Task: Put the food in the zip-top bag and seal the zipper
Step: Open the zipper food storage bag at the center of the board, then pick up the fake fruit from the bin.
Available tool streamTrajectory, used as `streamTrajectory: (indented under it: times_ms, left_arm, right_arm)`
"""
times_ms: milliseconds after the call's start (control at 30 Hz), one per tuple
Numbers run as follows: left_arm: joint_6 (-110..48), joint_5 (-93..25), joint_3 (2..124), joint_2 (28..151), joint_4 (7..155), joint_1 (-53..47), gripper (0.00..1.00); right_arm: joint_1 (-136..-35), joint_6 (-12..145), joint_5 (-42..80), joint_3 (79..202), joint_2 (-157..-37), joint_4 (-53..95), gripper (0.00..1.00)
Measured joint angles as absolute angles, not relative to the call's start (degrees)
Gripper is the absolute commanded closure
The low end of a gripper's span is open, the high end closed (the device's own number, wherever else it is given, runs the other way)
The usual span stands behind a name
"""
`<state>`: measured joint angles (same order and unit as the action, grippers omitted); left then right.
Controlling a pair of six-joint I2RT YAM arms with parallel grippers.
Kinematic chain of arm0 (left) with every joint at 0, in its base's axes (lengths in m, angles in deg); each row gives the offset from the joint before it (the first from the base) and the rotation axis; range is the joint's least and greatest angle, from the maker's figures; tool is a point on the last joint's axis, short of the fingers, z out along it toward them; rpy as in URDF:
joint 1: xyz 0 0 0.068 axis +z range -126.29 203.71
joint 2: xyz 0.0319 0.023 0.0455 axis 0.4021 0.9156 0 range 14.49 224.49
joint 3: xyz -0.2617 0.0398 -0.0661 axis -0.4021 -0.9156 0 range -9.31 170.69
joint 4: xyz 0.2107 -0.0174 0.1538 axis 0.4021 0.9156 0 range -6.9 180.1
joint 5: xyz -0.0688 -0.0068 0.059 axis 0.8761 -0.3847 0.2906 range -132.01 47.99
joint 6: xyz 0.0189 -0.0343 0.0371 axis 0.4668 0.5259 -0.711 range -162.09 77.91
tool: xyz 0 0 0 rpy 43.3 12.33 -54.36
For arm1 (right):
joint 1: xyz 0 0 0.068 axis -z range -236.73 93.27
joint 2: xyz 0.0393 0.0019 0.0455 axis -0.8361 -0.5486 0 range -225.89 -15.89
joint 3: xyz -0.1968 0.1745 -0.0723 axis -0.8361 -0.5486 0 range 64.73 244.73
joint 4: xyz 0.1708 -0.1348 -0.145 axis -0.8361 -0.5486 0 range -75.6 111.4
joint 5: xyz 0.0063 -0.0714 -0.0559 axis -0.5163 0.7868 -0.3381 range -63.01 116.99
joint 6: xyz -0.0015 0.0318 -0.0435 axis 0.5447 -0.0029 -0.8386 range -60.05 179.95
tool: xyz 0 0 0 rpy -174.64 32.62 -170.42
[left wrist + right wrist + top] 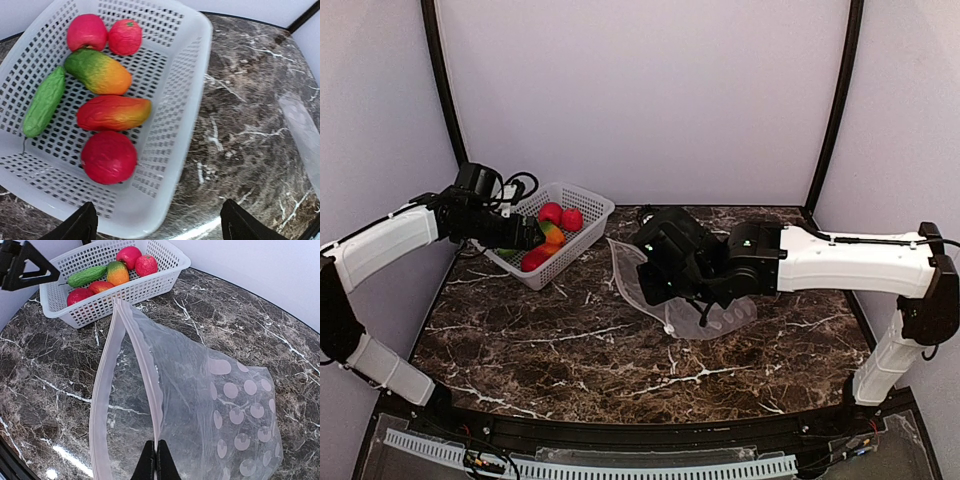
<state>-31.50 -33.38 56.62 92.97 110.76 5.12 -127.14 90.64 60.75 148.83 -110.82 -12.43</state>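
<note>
The food lies in a white lattice basket (172, 100): a red ball (109, 157), a red-orange piece (113, 112), an orange-green piece (97, 71), a green cucumber (44, 102) and two red fruits (86, 31). My left gripper (157, 225) hovers open above the basket's near corner, holding nothing. The zip-top bag (215, 390), clear with white dots, lies on the marble right of the basket. My right gripper (156, 460) is shut on the upper strip of the zipper (142, 360), lifting it so the bag's mouth gapes toward the basket. In the top view the right gripper (655, 285) covers part of the bag's (725, 318) mouth.
The basket (582, 215) stands at the table's back left, close to the wall and a black corner post (440, 80). Dark marble tabletop (570, 340) stretches between basket and bag. The left gripper (20, 265) shows at the top left of the right wrist view.
</note>
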Motion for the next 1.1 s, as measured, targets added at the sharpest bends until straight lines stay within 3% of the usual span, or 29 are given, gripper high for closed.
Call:
streamTrajectory:
  times_ms: [167, 500, 1100]
  left_arm:
    - [-33.9, -34.0, 63.4, 103.9, 113.0, 10.9, 0.20]
    - [-34.2, -34.4, 69.4, 117.1, 113.8, 12.7, 0.21]
    - [-34.4, -30.7, 71.2, 122.3, 113.0, 15.0, 0.15]
  right_arm:
    - [-127.0, 90.7, 60.1, 148.8, -110.8, -12.4, 1.00]
    - [-126.4, 90.7, 59.5, 148.8, -110.8, -12.4, 1.00]
    - [-125.4, 90.3, 58.5, 148.8, -111.6, -11.2, 1.00]
